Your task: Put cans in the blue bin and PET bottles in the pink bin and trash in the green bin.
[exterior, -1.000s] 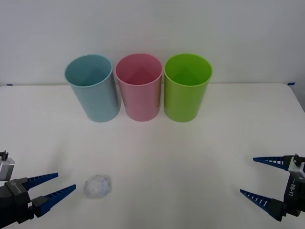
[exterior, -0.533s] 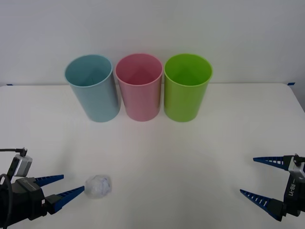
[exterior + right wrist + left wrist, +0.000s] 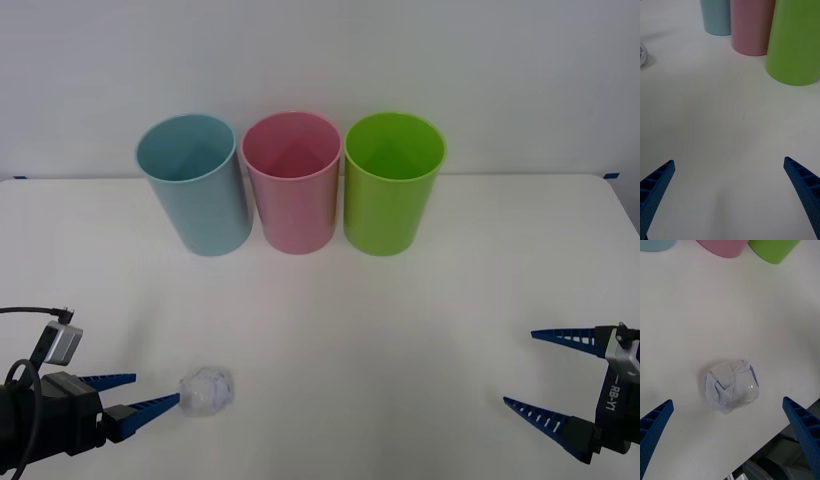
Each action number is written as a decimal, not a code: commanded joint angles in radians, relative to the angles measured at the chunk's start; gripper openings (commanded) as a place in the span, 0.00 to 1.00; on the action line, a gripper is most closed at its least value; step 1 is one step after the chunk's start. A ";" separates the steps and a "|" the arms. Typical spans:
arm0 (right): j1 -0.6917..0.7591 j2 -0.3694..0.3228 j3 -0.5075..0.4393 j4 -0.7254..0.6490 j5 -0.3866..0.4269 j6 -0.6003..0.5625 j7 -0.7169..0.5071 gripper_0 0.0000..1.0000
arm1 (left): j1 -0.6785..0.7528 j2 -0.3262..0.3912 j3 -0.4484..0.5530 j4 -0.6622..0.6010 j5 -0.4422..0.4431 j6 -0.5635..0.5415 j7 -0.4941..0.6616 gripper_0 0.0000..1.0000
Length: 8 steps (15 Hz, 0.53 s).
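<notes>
The trash [image 3: 206, 391], a crumpled ball of white, partly see-through wrap, is lying on the white table [image 3: 400, 320] near its front edge, and it is sitting just ahead of the left gripper [image 3: 150, 394], whose blue ribbed fingers are spread wide apart with nothing between them yet. In the front view one fingertip is looking as if it is touching the ball's side (or stopping just short of it, which I cannot settle), while in the left wrist view the ball [image 3: 732, 385] is lying centred ahead of the opening, forward of both fingertips [image 3: 657, 418] and not yet enclosed. Well beyond the gripper, at the far side of the table, three bins are standing upright in a row, close beside one another: the blue bin [image 3: 195, 185] most nearly straight ahead of this arm, the pink bin [image 3: 293, 180] in the middle, and the green bin [image 3: 392, 182] farthest across toward the other arm's side. The right gripper [image 3: 553, 372] is waiting low at the table's near right corner, its fingers likewise wide apart and empty, far from the trash. My reading is that the reaching step for the trash is under way; the next move is calling for the left fingers to advance around the ball and close gently, since such light wrap could skid away, before lifting it over to the green bin.
</notes>
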 commanded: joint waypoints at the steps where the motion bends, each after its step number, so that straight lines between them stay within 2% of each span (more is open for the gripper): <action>1: 0.000 0.000 0.000 0.000 0.000 0.000 0.000 1.00 | -0.059 0.022 -0.075 0.005 0.003 0.000 -0.001 1.00; 8: 0.000 0.000 0.000 0.000 0.000 0.000 0.000 1.00 | -0.160 0.017 -0.176 0.045 -0.037 0.000 0.004 1.00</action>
